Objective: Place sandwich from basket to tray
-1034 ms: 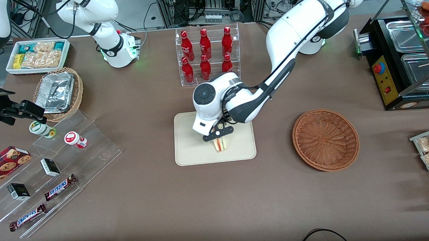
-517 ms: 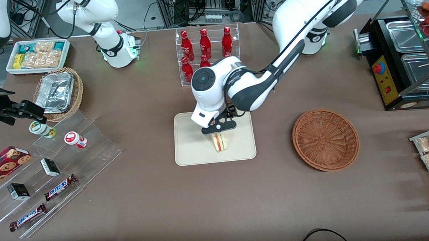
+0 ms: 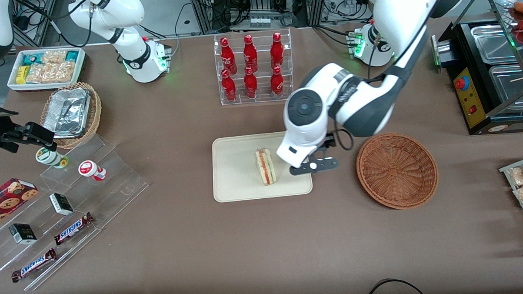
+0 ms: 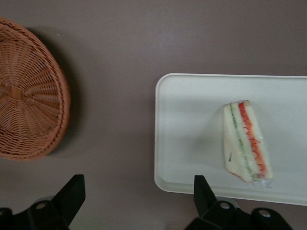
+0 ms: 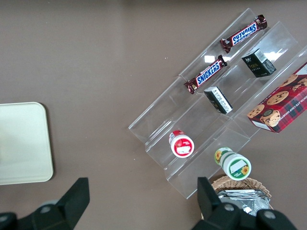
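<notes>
The sandwich (image 3: pixel 265 166), a pale wedge with red and green filling, lies on the cream tray (image 3: pixel 236 182), free of any grip. It shows again in the left wrist view as the sandwich (image 4: pixel 246 142) on the tray (image 4: pixel 192 134). My left gripper (image 3: pixel 313 166) hangs above the tray's edge on the working arm's side, between the sandwich and the reddish-brown wicker basket (image 3: pixel 396 170). Its fingers (image 4: pixel 73 195) stand wide apart with nothing between them. The basket (image 4: pixel 29 115) holds nothing.
A clear rack of red bottles (image 3: pixel 252 67) stands farther from the camera than the tray. Toward the parked arm's end are a tan basket of foil trays (image 3: pixel 71 113), a white snack bin (image 3: pixel 45 67) and a clear stepped shelf of sweets (image 3: pixel 63 215). A black food warmer (image 3: pixel 489 69) is at the working arm's end.
The gripper rose and swung away toward the basket. The sandwich stays on the tray where it was set down.
</notes>
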